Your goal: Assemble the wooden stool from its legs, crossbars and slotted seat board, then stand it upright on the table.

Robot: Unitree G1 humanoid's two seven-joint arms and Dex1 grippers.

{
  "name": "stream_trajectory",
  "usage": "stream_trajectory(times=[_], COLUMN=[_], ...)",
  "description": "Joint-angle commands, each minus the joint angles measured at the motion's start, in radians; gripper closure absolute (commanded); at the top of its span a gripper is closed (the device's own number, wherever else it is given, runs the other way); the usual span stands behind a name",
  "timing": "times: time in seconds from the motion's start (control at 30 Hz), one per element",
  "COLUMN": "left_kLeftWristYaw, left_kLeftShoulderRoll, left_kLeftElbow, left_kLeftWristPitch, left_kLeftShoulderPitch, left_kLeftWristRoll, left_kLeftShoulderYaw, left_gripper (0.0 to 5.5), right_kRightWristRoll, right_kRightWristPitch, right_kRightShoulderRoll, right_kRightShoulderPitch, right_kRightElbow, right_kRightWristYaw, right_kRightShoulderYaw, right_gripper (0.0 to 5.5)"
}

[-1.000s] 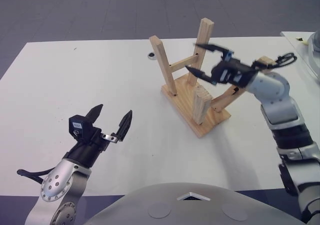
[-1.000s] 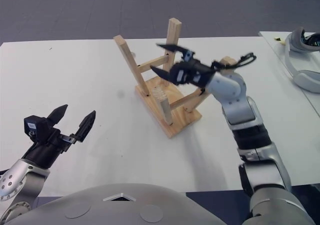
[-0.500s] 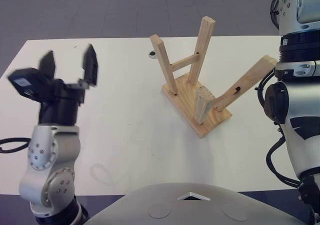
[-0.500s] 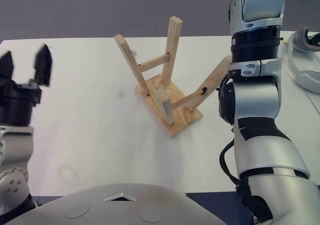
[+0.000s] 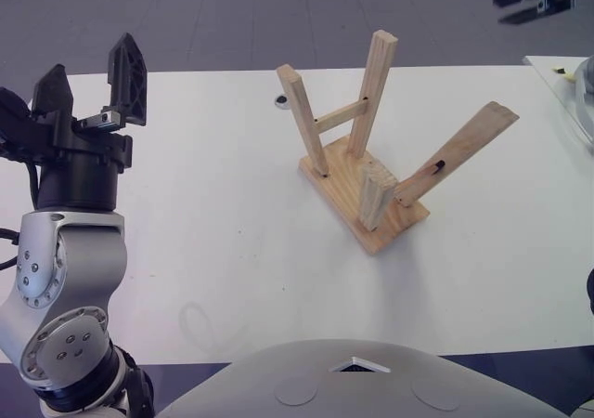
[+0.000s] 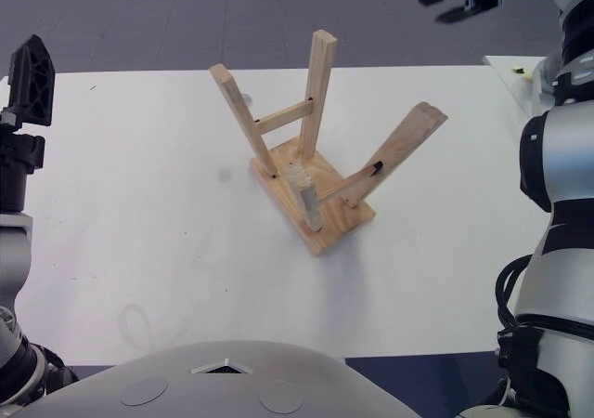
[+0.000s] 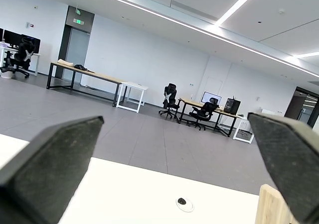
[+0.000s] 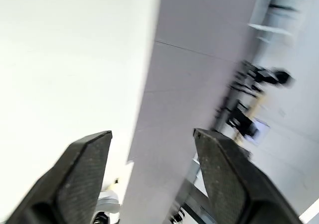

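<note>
Stool (image 5: 364, 125) seat-down on table (image 5: 204, 204), L gripper (image 5: 90, 74) & R gripper (image 8: 152, 144) agape.

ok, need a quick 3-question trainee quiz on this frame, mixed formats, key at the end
1. True or false: the stool stands upright on its legs.
2. Which leg leans well outward from the rest? A) the left-side leg B) the right-side leg C) none
3. What state are the left gripper and right gripper in?

Key:
1. False: it rests on its seat board, legs pointing up.
2. B
3. Both open, raised, holding nothing.
</note>
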Motion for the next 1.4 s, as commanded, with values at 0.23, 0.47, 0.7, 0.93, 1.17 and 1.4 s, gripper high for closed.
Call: stream_trajectory(times=[0.23, 0.47, 0.7, 0.93, 1.17, 1.4], left_kLeftWristYaw=[0.004, -0.017, 0.001, -0.007, -0.016, -0.016], left_kLeftShoulderRoll=[-0.002, 0.003, 0.012, 0.024, -0.001, -0.016], left_kLeftElbow=[-0.015, -0.01, -0.009, -0.004, -0.009, -0.02], left_kLeftWristPitch=[-0.049, -0.078, -0.08, -0.086, -0.099, -0.114], left_kLeftShoulderPitch=[0.023, 0.059, 0.047, 0.065, 0.08, 0.099], left_kLeftWristRoll=[0.019, 0.026, 0.044, 0.043, 0.081, 0.101], left_kLeftShoulderYaw=[-0.049, -0.04, -0.064, -0.042, -0.068, -0.079], left_gripper=[0.17, 0.17, 0.17, 0.17, 0.17, 0.17], right_kRightWristRoll=[0.045, -0.373, -0.551, -0.652, -0.748, -0.723], right_kRightWristPitch=[-0.279, -0.195, 0.166, 0.131, -0.197, -0.192], right_kRightShoulderRoll=[0.088, 0.239, 0.245, 0.216, 0.17, 0.182], right_kRightShoulderPitch=[0.001, -0.257, -0.231, -0.167, -0.29, -0.268], right_kRightElbow=[0.348, 0.927, 0.927, 0.927, 0.894, 0.927], right_kRightWristYaw=[0.299, 0.299, 0.299, 0.299, 0.299, 0.299], right_kRightShoulderYaw=[0.125, -0.39, -0.928, -1.03, -0.73, -0.653], right_gripper=[2.45, 2.45, 2.45, 2.45, 2.45, 2.45])
